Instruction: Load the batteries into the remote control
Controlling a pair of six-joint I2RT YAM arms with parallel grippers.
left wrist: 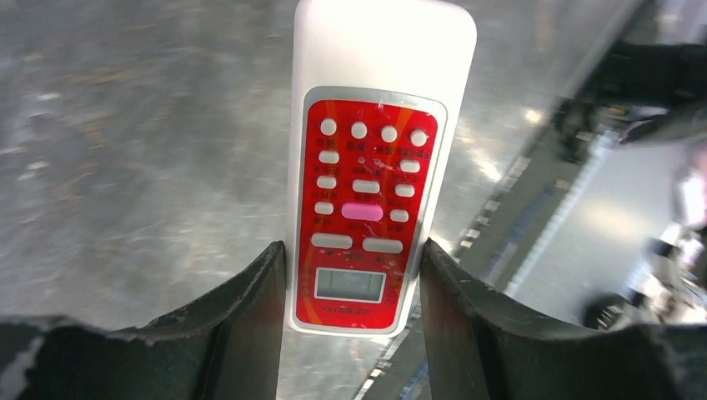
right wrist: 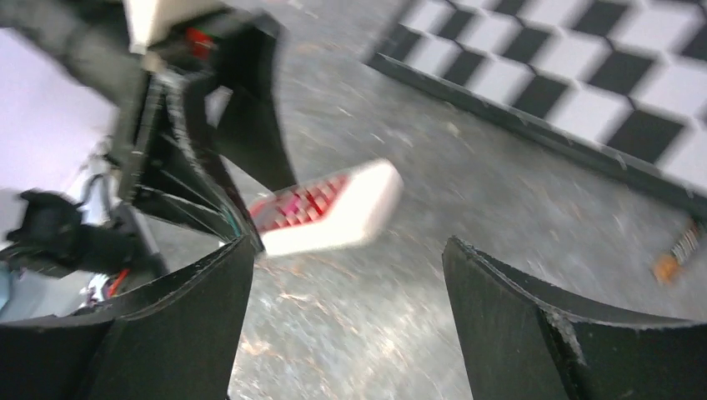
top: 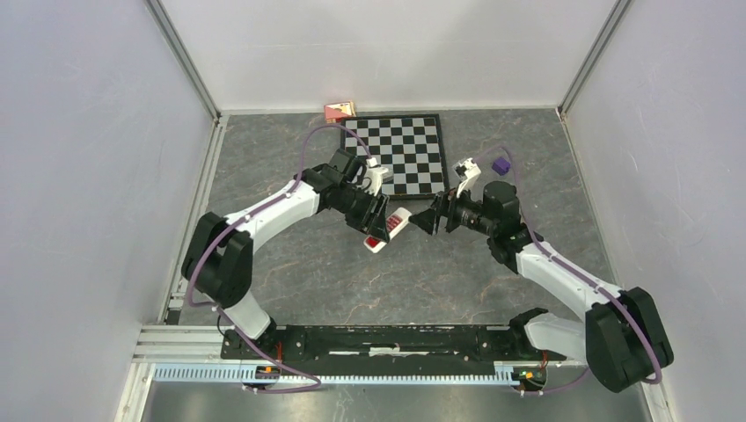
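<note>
Left wrist: left gripper clamps the remote control, buttons up; right gripper gapes empty. A likely battery lies loose, so loading seemingly hasn't started.

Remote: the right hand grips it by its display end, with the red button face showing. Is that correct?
Not quite. It is the left hand that grips the remote, not the right. The left wrist view shows it clamped at the display end, with the red button face showing. The right hand is open and holds nothing.
</note>
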